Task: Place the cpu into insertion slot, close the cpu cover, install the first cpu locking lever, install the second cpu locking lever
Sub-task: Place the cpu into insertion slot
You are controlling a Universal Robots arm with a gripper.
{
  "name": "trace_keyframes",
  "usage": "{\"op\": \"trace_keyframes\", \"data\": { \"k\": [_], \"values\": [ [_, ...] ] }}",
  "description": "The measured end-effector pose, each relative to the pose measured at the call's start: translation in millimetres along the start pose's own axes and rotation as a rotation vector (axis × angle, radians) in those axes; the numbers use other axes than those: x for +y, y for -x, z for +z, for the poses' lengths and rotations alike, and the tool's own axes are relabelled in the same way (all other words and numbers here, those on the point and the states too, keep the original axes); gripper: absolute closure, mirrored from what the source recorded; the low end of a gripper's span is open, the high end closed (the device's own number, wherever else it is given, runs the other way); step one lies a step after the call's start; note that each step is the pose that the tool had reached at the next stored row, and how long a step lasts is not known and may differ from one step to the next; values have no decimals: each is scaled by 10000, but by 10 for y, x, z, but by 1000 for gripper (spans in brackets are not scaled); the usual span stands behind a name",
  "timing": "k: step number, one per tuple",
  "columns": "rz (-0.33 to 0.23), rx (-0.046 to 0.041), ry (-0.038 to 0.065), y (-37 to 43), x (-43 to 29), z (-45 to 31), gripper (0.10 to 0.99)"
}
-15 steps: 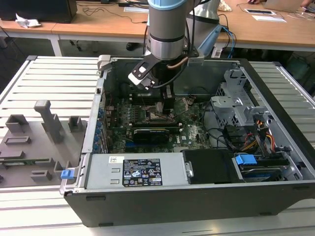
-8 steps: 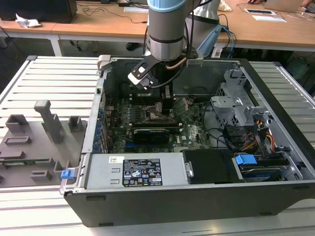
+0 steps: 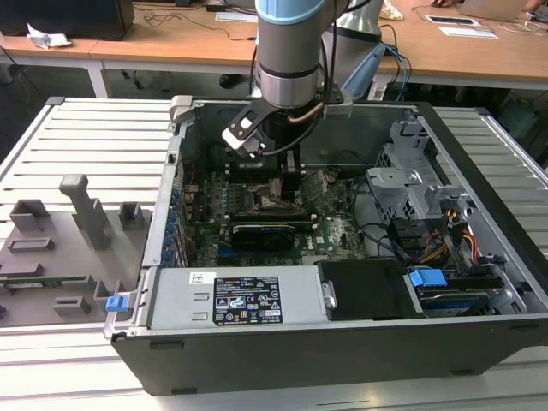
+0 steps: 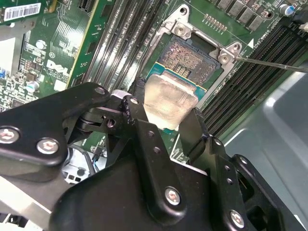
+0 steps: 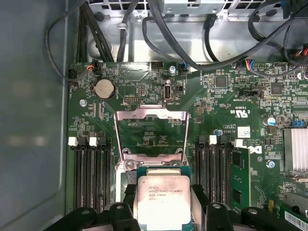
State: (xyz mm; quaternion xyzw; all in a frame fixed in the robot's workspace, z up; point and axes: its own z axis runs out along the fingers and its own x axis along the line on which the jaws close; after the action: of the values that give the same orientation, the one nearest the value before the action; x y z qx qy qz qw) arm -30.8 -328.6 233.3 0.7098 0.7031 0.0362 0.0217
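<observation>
**gripper clamping cpu over the open insertion slot**

In the exterior view the arm is reaching straight down into the open pc case. The gripper is sitting low over the motherboard, just beyond the long black expansion card. A grey fixture tray is lying outside the case, on the exterior view's left.

In both wrist views the black fingers are pinching the cpu by two opposite edges w/ its silver metal top facing the cameras, so the gripper is closed on the chip.

The cpu is hanging over the part of the slot nearest the gripper body. The rest of the pin field is lying bare & in plain sight in the second wrist view. There the chip is also looking tilted vs. the socket. Can't tell whether its lower edge is touching the socket yet; it isn't sitting flat in it.

In the first wrist view the cpu cover is standing swung open at the slot's far side, w/ green board showing through its window. Memory slots are flanking the socket on both sides. A round coin cell is sitting on the board beyond the cover.
</observation>
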Motion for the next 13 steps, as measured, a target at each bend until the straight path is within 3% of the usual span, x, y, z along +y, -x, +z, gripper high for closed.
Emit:
{"op": "trace_keyframes", "data": {
  "k": [8, 13],
  "values": [
    [1, -1, 0, -16, -16, 39, 557],
    [-1, -2, 35, -24, -71, 60, 557]
  ]
}}
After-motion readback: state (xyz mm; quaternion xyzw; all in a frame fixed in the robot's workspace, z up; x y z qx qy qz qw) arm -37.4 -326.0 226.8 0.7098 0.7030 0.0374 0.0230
